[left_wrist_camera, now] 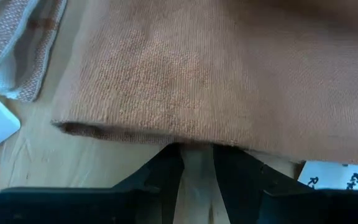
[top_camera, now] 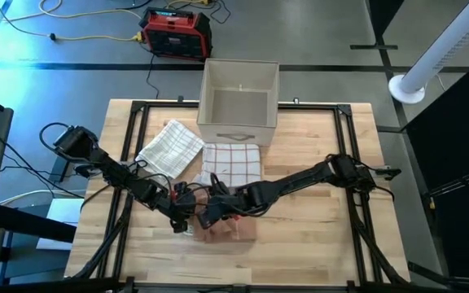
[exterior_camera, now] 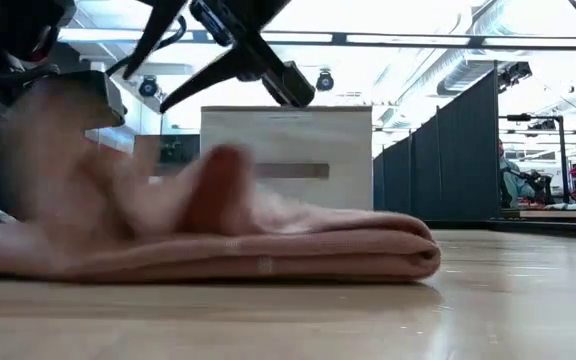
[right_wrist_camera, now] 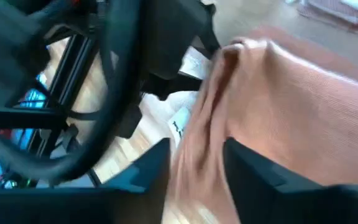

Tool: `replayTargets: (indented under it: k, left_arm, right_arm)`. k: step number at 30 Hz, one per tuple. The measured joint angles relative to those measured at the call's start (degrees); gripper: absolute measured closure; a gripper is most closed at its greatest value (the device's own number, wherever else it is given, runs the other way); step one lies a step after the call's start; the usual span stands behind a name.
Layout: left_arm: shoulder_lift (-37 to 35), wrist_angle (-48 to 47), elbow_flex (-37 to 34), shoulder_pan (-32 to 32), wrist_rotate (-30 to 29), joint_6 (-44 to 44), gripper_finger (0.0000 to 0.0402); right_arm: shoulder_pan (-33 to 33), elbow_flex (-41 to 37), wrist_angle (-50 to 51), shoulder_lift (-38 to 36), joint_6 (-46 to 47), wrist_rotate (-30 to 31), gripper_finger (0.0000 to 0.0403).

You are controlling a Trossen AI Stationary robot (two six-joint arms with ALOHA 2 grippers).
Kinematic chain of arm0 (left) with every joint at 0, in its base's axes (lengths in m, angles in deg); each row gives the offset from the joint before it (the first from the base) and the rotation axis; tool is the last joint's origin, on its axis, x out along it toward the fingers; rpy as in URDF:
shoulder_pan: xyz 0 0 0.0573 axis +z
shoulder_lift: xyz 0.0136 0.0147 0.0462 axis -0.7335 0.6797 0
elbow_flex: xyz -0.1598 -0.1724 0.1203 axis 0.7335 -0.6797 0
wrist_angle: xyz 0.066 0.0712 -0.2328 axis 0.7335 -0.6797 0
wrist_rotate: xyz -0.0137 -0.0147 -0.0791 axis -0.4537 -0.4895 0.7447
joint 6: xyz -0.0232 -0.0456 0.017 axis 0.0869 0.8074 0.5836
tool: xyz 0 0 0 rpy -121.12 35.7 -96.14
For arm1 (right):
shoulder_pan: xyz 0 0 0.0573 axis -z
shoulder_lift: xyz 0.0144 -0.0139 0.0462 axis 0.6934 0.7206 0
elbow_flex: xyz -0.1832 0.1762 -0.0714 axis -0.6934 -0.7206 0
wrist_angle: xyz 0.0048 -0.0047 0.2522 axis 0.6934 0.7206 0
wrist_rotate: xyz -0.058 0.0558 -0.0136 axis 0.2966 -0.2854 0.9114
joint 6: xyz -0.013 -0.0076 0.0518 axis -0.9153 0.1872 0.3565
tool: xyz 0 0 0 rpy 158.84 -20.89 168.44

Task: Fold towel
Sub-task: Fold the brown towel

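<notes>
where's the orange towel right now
In the high view, the orange towel lies near the table's front edge, centre, just in front of the red-checked cloth, with both claws on it.

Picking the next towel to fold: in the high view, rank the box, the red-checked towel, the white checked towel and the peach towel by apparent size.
1. Box.
2. Red-checked towel and white checked towel: alike, unranked.
Peach towel: mostly hidden under both claws, so unranked.

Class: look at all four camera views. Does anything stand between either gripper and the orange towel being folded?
Nothing visible does. The left gripper sits at the edge of the orange towel, and the right gripper has towel cloth between its fingers. The checked towels and the box lie farther back.
</notes>
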Motion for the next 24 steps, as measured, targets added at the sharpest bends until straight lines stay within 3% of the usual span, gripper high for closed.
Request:
replayTargets:
  k: [2, 6, 11, 13, 16, 19, 24]
  left_arm:
    - [-1.2, -1.6, 0.5, -0.1, -0.2, 0.2, 0.0312]
    - [-5.3, -13.6, 3.2, 0.0, -0.8, 1.2, 0.0324]
    - [-11.9, -36.6, 9.3, -0.3, 0.6, 3.5, 0.0347]
    - [-14.7, -39.7, 10.7, -0.9, 0.5, 3.8, 0.0356]
    - [-18.5, -32.3, 11.0, -1.6, 0.7, 1.0, 0.0371]
    - [-19.4, -17.7, 9.3, -1.5, 1.1, -5.2, 0.0392]
    - [-14.7, 1.3, 6.8, 2.1, 6.0, -13.5, 0.0399]
  right_arm:
    - [0.0, 0.0, 0.3, -0.7, -2.3, -0.1, 0.0248]
    - [-0.3, 0.0, 4.3, -3.6, -4.9, 1.6, 0.0213]
    - [-2.5, 0.0, 16.8, -9.4, -7.6, 5.4, 0.0206]
    - [-4.4, 0.0, 22.6, -11.5, -7.8, 6.9, 0.0205]
    - [-7.3, 0.0, 28.9, -12.3, -7.6, 9.2, 0.0208]
    - [-9.2, -1.9, 29.4, -12.4, -6.6, 9.3, 0.0236]
    - [-9.9, -13.0, 21.7, -12.3, -3.4, 10.3, 0.0366]
